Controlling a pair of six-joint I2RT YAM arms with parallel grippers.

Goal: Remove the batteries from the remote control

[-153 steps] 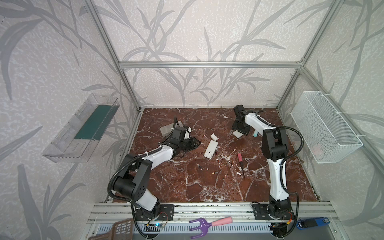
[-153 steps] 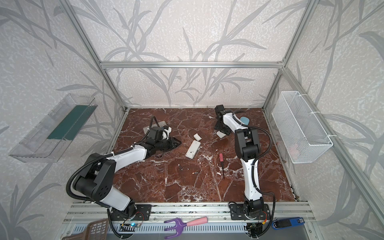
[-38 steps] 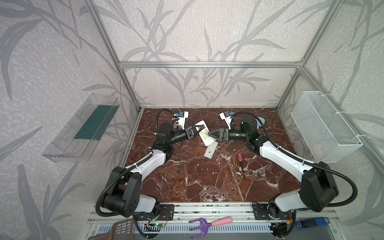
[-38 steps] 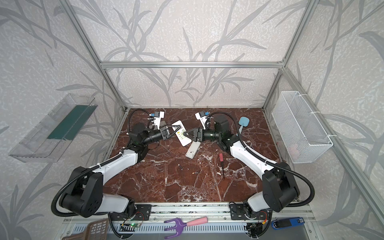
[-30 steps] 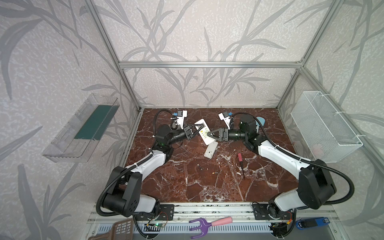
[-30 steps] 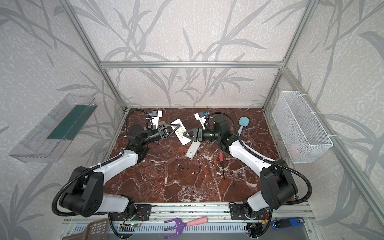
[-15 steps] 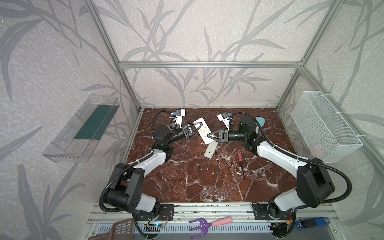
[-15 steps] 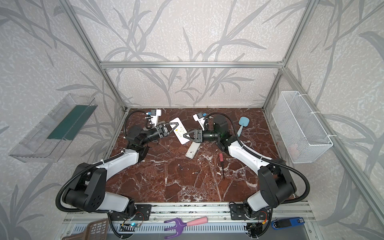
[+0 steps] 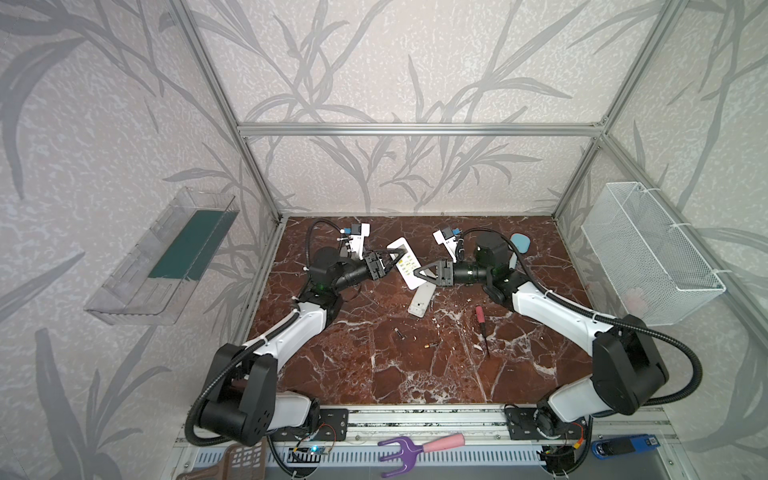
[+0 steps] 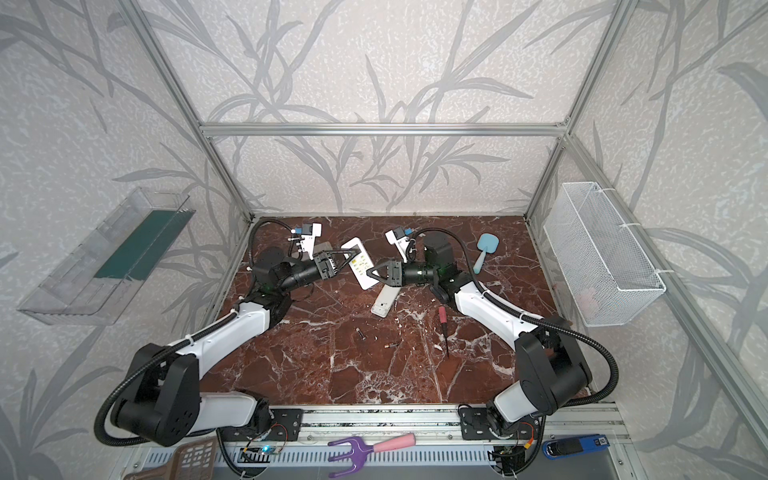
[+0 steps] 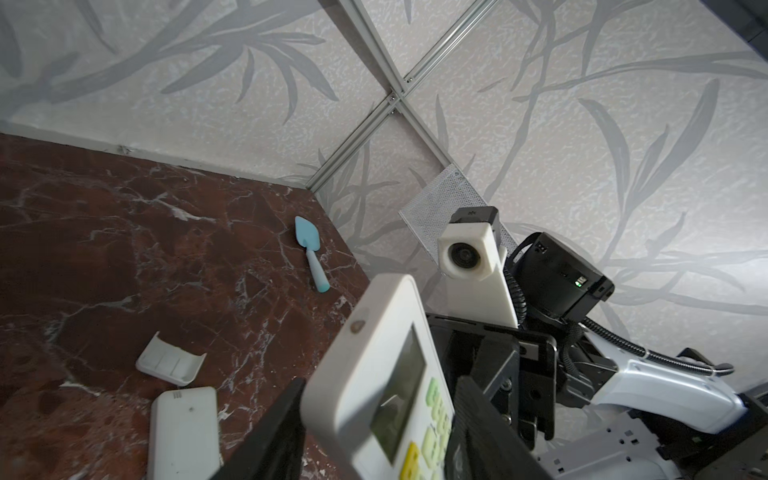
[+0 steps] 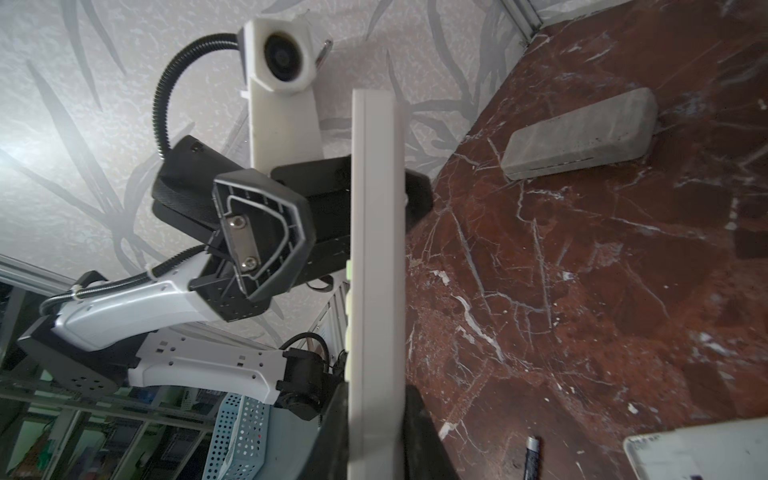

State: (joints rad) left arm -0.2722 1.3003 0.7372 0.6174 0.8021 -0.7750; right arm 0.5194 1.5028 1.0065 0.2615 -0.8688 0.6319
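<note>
Currently aloft: white slab remote control with yellow and green buttons [image 9: 406, 268], raised clear of the red marble table [image 9: 415, 386], button face showing in both top views.
Right jaws: pinching the remote across face and back at its button end, and carrying it.
Left jaws: spread either side of the remote's long edges near the display end, with no grip evident. This reads as a handover stance.
Batteries: two tiny dark cylinders with gold tips, one [image 9: 399, 333] and another [image 9: 431, 345], lie loose on the table, well apart from the raised remote.
Nearby: second white remote [image 9: 420, 302] flat on the table below the held one, curved white battery cover [image 11: 170, 365] just beside it, red-handled screwdriver [image 9: 481, 322] near.
Battery bay: hidden in every view, so I cannot tell whether any cells sit inside.
Likely purpose: lifting exposes the back for checking.
</note>
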